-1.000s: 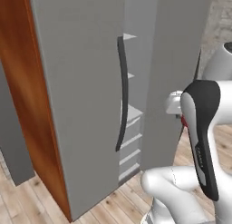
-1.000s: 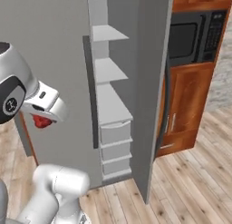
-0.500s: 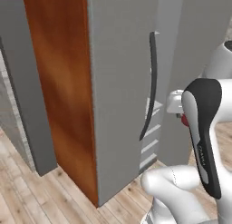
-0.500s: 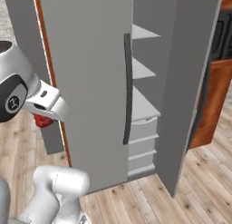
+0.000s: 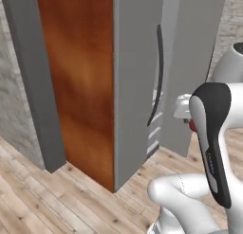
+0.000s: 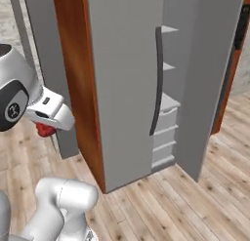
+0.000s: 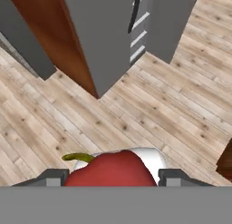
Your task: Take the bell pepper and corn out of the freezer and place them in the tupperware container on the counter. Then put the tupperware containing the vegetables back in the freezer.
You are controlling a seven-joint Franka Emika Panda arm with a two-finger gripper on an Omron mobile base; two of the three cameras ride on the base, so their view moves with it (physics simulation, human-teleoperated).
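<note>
The bell pepper (image 7: 111, 169), red with a green stem, sits between the two fingertips of my gripper (image 7: 113, 178), which is shut on it above the wooden floor. From the base views the pepper (image 6: 45, 130) (image 5: 192, 126) peeks out red under the white hand. The freezer (image 5: 137, 86) stands ahead with its grey door (image 6: 122, 89) swung open, a long dark handle (image 6: 157, 79) on it and pale shelves (image 6: 168, 104) behind. My hand is well clear of the freezer, in front of it. The corn, the tupperware container and the counter are out of view.
A rust-brown wooden panel (image 5: 78, 86) flanks the freezer, with a grey upright (image 5: 31, 76) beside it. Plank floor (image 7: 172, 114) spreads in front. A brown cabinet (image 6: 234, 64) stands at the far right.
The whole picture has slid to the right in both base views, so the base has turned or driven. The pepper stays held in the gripper.
</note>
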